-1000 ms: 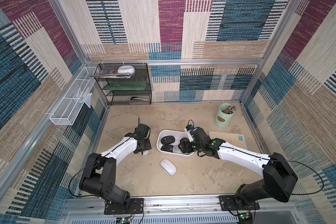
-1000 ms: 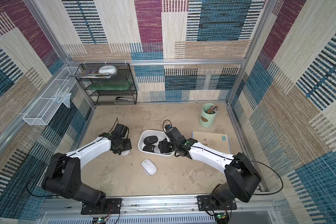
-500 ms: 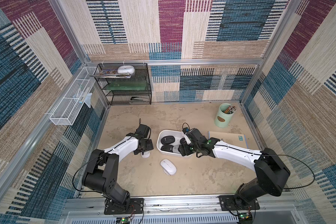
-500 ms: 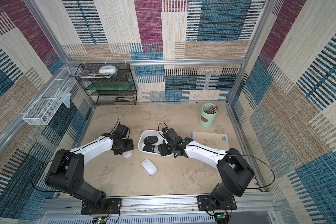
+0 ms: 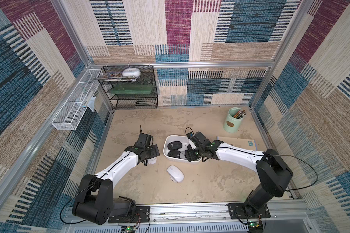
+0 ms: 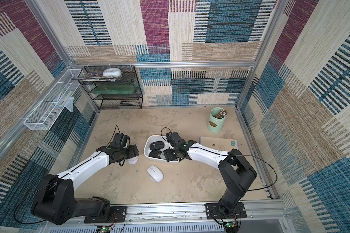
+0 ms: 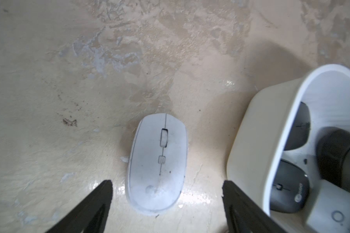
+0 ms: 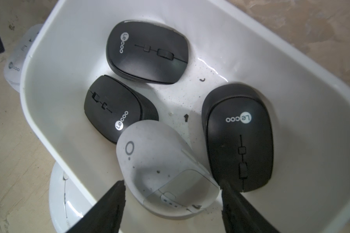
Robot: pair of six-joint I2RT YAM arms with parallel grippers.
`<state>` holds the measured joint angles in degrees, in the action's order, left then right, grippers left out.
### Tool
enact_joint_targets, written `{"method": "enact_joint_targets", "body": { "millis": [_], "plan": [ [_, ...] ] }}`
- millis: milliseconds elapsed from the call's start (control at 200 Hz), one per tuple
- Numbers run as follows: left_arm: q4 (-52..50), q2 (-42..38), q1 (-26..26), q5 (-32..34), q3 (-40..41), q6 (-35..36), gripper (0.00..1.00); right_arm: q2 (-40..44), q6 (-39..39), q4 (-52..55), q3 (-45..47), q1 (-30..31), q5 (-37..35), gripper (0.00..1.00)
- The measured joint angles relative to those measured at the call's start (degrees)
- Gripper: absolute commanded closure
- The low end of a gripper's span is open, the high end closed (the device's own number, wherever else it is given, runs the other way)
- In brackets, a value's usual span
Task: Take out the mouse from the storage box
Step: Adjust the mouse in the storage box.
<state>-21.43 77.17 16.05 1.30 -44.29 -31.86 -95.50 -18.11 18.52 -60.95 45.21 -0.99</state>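
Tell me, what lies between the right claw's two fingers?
A pale grey mouse, resting in the storage box beside a black mouse; the right wrist view shows it.

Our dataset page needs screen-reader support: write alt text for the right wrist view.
The right claw, jaws open, straddles a pale grey plastic mouse inside a shallow white plastic tub. Three black oval mice lie beside it on the tub floor.

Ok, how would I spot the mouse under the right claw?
Find the white storage box in the middle of the table. Four mice lie inside. The pale grey mouse with a ring logo lies between the fingers of the right gripper, the only light one among three black mice.
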Motion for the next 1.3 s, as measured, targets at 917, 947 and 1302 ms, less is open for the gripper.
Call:
{"method": "enact_joint_targets", "body": {
  "millis": [917,947,1302],
  "plan": [
    [3.19,0.52,0.04,-2.01,0.48,0.59,0.11,-8.44,5.22,5.01,-6.97,0.02,-3.10,0.22],
    [3.19,0.48,0.07,-1.86,0.48,0.59,0.11,-8.31,5.14,5.38,-6.99,0.00,-3.43,0.22],
    [3.19,0.11,0.07,-1.42,0.48,0.59,0.11,-7.06,4.15,8.22,-11.45,-0.81,-8.37,0.24]
  ]
}}
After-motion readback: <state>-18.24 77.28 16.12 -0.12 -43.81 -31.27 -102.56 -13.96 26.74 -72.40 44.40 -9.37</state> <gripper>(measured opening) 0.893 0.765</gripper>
